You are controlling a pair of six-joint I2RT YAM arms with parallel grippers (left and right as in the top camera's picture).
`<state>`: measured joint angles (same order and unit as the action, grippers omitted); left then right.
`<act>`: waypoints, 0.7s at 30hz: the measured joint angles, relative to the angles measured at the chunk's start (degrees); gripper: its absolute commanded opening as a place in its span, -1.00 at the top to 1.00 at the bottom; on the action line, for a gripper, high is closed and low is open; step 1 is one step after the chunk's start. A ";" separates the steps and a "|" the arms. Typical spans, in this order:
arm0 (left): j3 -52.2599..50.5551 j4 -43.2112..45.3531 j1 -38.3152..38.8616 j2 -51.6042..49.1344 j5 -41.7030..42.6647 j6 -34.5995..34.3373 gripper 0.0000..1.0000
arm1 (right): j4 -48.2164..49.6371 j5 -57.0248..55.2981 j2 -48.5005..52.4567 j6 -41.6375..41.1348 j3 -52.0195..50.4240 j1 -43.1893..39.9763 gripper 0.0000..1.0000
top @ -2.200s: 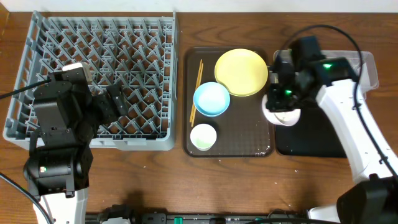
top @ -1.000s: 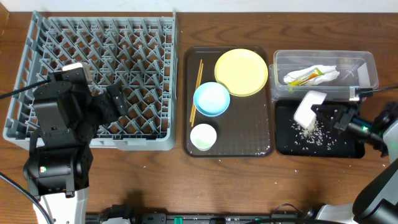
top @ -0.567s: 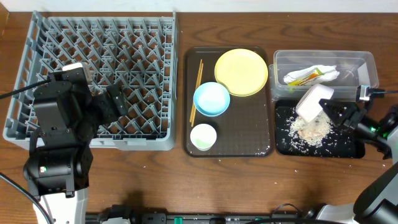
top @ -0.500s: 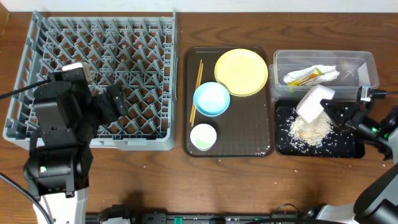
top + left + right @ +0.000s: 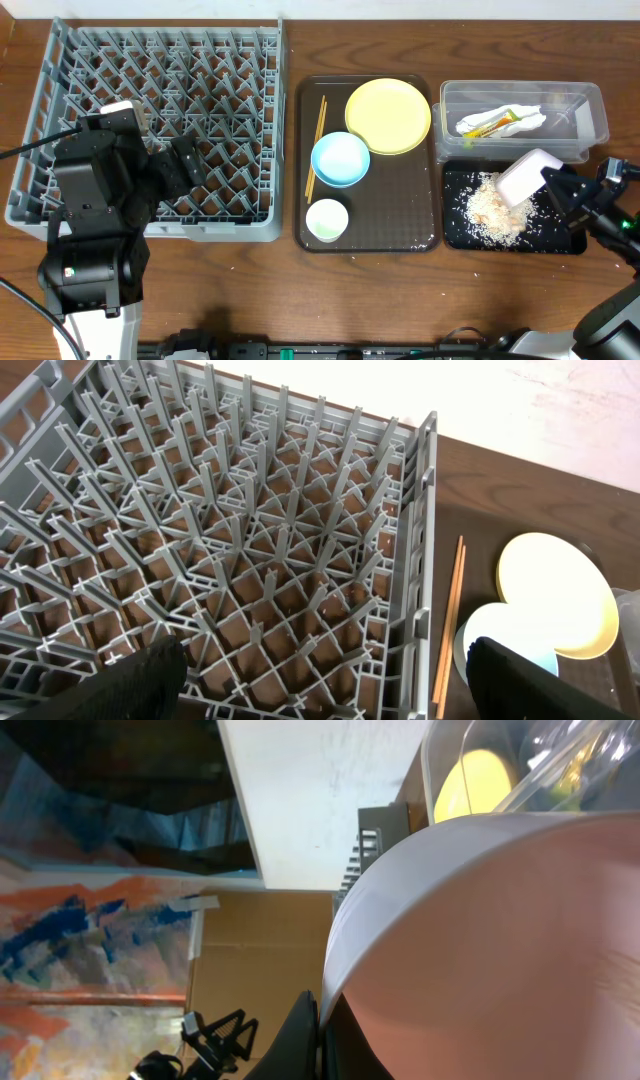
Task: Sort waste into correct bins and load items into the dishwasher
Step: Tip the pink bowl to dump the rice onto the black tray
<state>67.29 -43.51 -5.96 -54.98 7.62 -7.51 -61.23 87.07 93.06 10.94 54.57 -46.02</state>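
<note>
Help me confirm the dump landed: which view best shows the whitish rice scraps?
Overhead: the loose whitish rice scraps lie heaped in the glossy black tray beside the tilted white bowl. That bowl fills the right wrist view; the left wrist shows the grey plastic dish rack, no rice.

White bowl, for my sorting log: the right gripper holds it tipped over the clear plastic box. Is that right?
Wrong bin. In the overhead view the right gripper holds the white bowl tipped over the black tray, where the rice scraps lie; the clear plastic box is next to it.
</note>
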 measured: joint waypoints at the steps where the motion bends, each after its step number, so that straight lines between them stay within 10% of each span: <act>1: 0.00 0.02 0.00 0.00 0.00 0.00 -0.80 | 0.17 0.00 -0.02 0.00 0.00 -0.04 0.98; 21: 0.00 0.00 0.00 0.00 0.00 0.00 -0.81 | 0.59 -0.09 -2.56 0.74 -0.07 3.26 0.97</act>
<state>67.29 -43.51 -5.96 -54.98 7.62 -7.51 -60.64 86.98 90.50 11.68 54.50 -42.76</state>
